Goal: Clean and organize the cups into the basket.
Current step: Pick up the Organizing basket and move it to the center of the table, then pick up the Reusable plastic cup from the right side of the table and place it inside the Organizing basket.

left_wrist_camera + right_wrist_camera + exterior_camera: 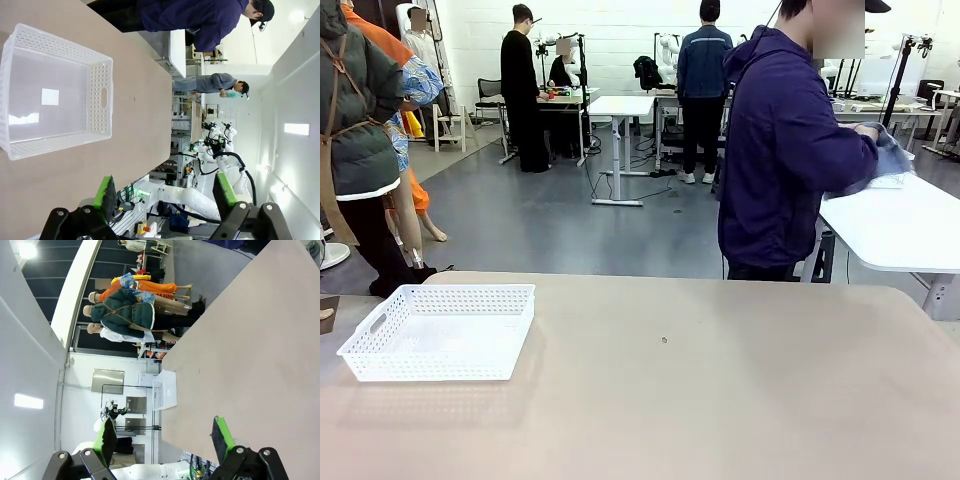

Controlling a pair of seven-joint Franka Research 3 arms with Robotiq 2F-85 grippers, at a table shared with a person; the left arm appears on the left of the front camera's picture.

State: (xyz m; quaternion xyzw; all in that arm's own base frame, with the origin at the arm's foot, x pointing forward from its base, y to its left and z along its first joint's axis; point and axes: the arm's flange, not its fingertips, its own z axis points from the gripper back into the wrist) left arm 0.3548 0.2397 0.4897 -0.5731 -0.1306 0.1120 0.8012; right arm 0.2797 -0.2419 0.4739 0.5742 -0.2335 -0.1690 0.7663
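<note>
Over the desk (720,380), hold the wide-open, empty left gripper (164,192) and right gripper (164,435) clear of the white lattice basket (430,368), ready for cups.

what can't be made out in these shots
Front view: whether anything is inside the blue cloth at the person's hand; the cloth covers it.
Front view: the dark speck on the table is too small to identify.
Left wrist view: the basket is cut off by the picture's left edge.
Right wrist view: the basket's inside is hidden; it is small and seen edge-on.
</note>
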